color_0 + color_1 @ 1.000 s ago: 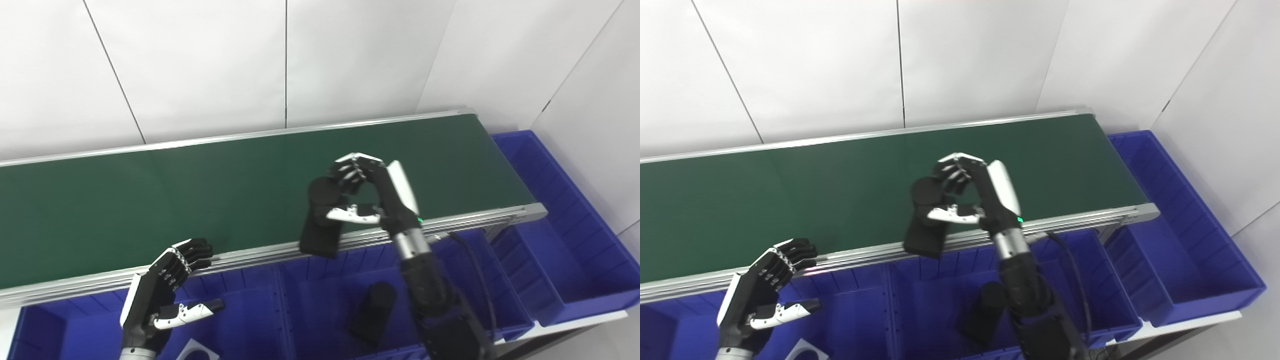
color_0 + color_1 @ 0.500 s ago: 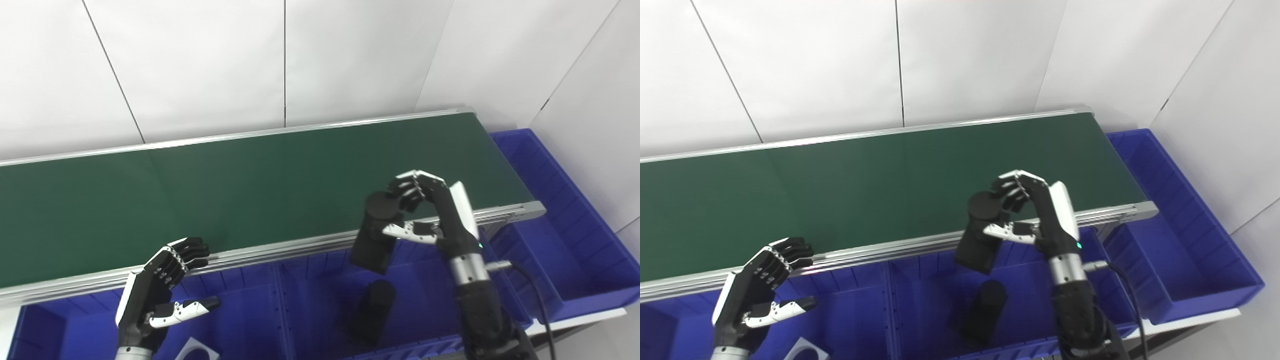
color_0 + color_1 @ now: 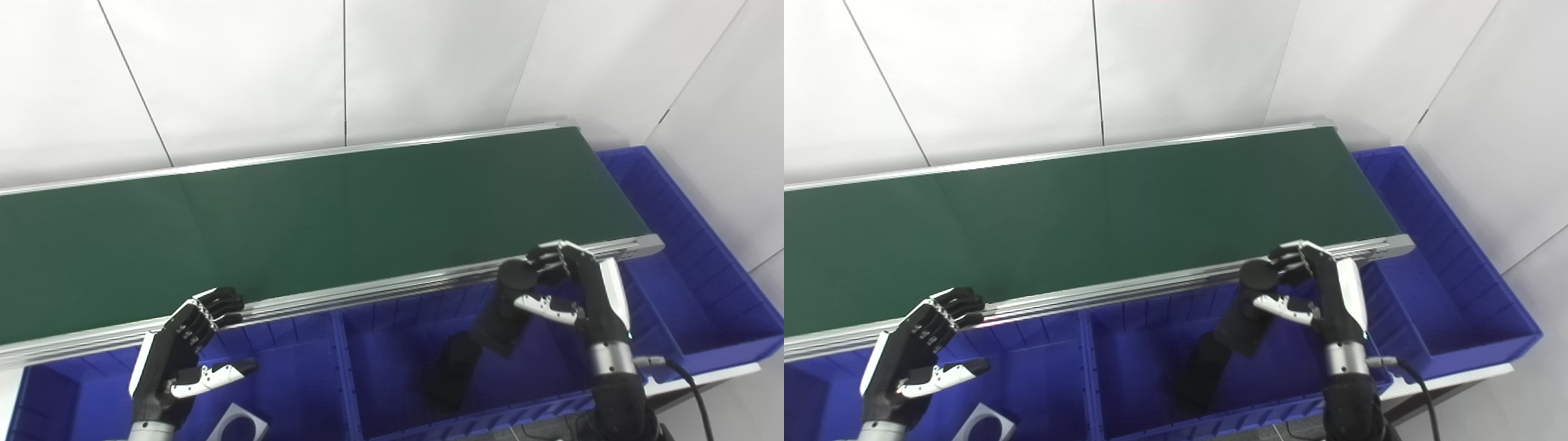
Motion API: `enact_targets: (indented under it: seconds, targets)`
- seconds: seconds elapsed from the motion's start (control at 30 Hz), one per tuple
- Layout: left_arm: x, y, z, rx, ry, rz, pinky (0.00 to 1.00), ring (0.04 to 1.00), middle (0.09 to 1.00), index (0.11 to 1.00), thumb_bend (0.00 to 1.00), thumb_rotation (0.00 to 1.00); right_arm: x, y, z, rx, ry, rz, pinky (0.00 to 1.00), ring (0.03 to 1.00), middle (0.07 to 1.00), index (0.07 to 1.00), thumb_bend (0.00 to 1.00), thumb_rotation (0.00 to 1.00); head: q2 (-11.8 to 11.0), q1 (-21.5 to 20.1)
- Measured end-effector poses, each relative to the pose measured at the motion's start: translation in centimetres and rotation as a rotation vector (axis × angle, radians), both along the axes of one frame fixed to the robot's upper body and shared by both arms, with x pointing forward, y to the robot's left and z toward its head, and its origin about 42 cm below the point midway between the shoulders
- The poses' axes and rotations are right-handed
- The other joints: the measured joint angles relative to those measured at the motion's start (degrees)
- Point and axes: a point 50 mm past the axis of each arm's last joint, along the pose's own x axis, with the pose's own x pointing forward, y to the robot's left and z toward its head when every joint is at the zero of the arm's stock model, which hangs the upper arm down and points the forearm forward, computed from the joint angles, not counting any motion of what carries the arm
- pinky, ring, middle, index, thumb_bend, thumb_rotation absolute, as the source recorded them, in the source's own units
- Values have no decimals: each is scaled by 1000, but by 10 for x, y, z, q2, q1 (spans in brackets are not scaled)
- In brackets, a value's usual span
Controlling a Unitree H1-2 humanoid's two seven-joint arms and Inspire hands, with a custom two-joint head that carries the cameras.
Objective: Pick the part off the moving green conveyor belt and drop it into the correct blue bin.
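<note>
Left eye view: your right hand point(image 3: 576, 288) grips the black cylindrical part point(image 3: 503, 303), tilted, above the middle blue bin point(image 3: 392, 422), just near of the green conveyor belt point(image 3: 306, 226). Another black part point(image 3: 450, 373) lies in that bin. Your left hand point(image 3: 180, 358) hovers unclenched, holding nothing, over the left bin point(image 3: 294, 343).

I see right hand point(image 3: 572, 294) gripping black cylinder point(image 3: 505, 306) above middle blue bin point(image 3: 392, 422); left hand point(image 3: 177, 361) empty, fingers apart.
</note>
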Motion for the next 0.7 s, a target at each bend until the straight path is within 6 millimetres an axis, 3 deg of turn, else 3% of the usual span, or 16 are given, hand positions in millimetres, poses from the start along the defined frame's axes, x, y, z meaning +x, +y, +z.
enact_targets:
  seconds: [0.17,0.43,0.7]
  targets:
    - [0,3,0,6,2,-1,667,710,694,687,937,72,-12,-22,-12,-19,50,-68,381,430,487,511,519,0,2,-3]
    - [0,5,0,10,5,0,661,705,693,681,937,84,-22,-29,-38,-25,139,-112,355,416,489,516,517,0,4,-8]
    - [0,8,-2,13,33,-4,669,712,701,690,943,97,-29,-34,-51,-28,179,-147,369,421,486,515,518,0,4,-11]
